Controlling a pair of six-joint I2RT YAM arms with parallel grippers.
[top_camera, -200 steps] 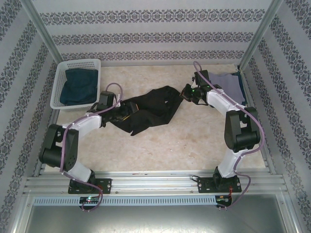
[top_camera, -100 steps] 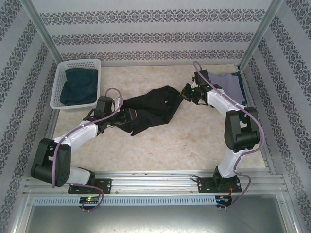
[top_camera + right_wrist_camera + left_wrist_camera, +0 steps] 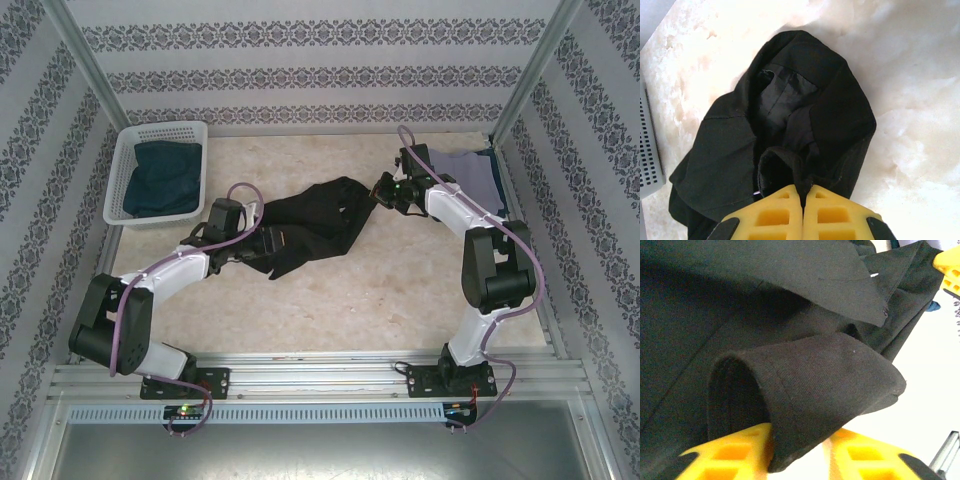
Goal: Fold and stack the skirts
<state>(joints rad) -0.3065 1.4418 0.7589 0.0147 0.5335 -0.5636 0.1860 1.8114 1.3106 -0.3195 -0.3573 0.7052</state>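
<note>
The left gripper [image 3: 268, 240] is over the near left end of the black skirt [image 3: 310, 225], and the top view shows only an orange edge of its fingertips. In the left wrist view its yellow fingers [image 3: 725, 457] are cut off by the bottom edge. They stand a narrow way apart with a rolled hem of the black skirt [image 3: 815, 375] hanging between them. I cannot tell whether they pinch it.

The right gripper [image 3: 802, 192] is pressed closed on a ridge of the black skirt [image 3: 805, 90], and the frame cuts off the cloth at the bottom left.

The skirt lies rumpled in the middle of the desk [image 3: 400, 290]. Its long axis runs from near left to far right, ending at the right gripper [image 3: 383, 190].

A pale lavender skirt [image 3: 470, 175] lies at the far right, partly hidden behind the right arm. A dark strip on its far edge is too small to make out. A dark blue skirt [image 3: 160, 178] sits in the white basket [image 3: 118, 165] at the far left.
</note>
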